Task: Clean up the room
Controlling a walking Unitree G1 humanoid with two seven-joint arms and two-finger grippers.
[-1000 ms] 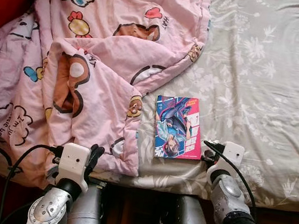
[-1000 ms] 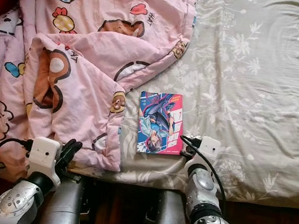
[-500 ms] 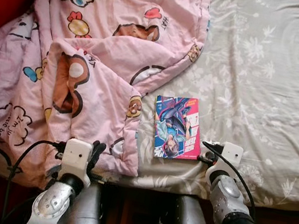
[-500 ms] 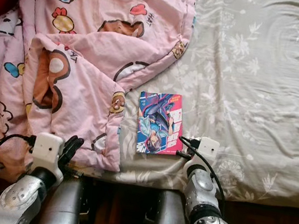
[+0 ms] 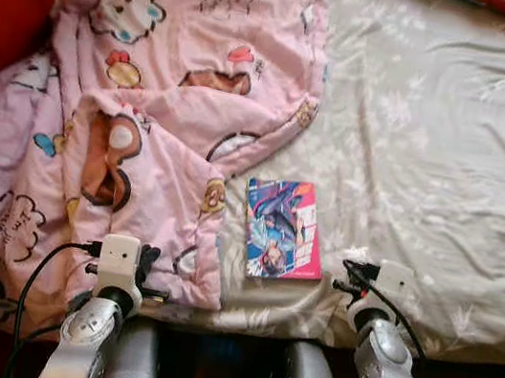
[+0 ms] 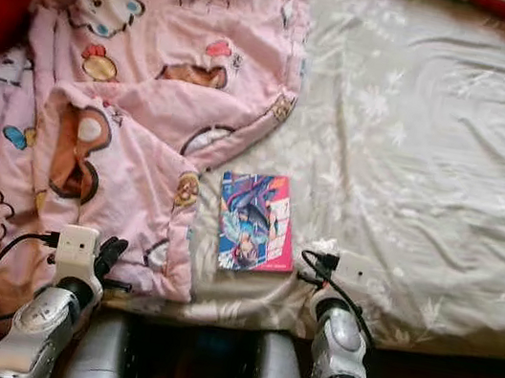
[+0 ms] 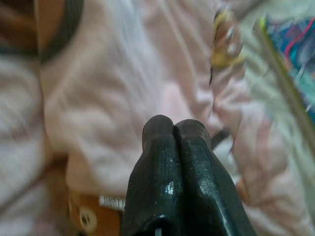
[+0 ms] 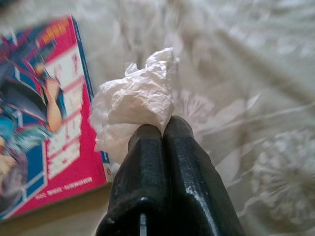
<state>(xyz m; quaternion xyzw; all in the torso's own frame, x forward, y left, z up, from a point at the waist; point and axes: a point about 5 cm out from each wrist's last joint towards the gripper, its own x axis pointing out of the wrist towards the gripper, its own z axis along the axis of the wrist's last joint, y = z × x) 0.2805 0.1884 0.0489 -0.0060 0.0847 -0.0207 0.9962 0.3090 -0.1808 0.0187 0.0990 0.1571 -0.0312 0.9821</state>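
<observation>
Low in the right wrist frame, the right pincer [image 8: 162,129] is clamped on a crumpled tissue [image 8: 133,113], just beside the book [image 5: 283,229] lying at centre on the bed [image 5: 451,164]. At lower left, the left pincer [image 7: 174,127] is closed on nothing over the pink blanket [image 5: 149,113]. To do this well, I judge the wad should be lifted straight up, grip kept firm, clearing the book and sheet before carrying it off.

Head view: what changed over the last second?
Camera tilted up, showing more of the far bed. The left gripper sank and moved forward, away from the bed's near edge. The comic book and pink blanket haven't moved; the right gripper, shut on crumpled tissue, rose.
</observation>
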